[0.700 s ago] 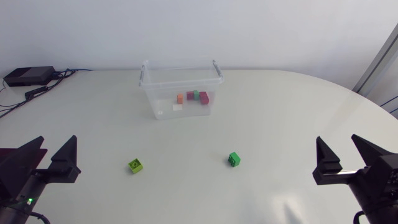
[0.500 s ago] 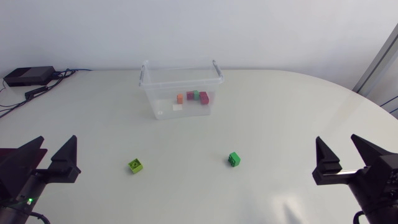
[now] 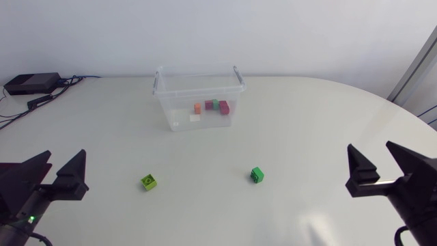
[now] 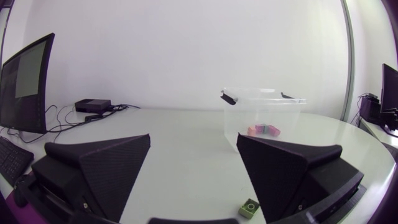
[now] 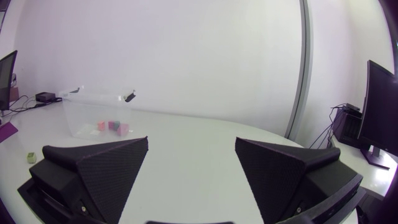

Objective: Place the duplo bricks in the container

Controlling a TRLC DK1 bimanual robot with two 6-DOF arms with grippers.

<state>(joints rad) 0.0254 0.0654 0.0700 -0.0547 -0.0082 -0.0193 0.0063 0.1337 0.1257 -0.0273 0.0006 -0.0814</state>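
- Cut off by the head view's lower corners: everything behind the left gripper (image 3: 65, 153) and the right gripper (image 3: 369, 145).
- Too small to count through the container (image 3: 179, 111) wall: the bricks (image 3: 213, 105) inside.
- Tiny and blurred in the right wrist view: lime brick (image 5: 31, 158).

Container (image 3: 179, 113): 1, clear plastic. Duplo bricks: 6 total. 2 loose on the table (image 3: 307, 123): lime brick (image 3: 149, 181) & green brick (image 3: 257, 175). 4 in the container, approx., since they're bunched up: orange brick (image 3: 197, 107), purple brick (image 3: 209, 104), inner green brick (image 3: 215, 104), red brick (image 3: 224, 107). Grippers: 2, i.e. left gripper (image 3: 63, 156) & right gripper (image 3: 371, 149), 2 fingers each. Black box (image 3: 31, 83) at the table's far corner: 1.
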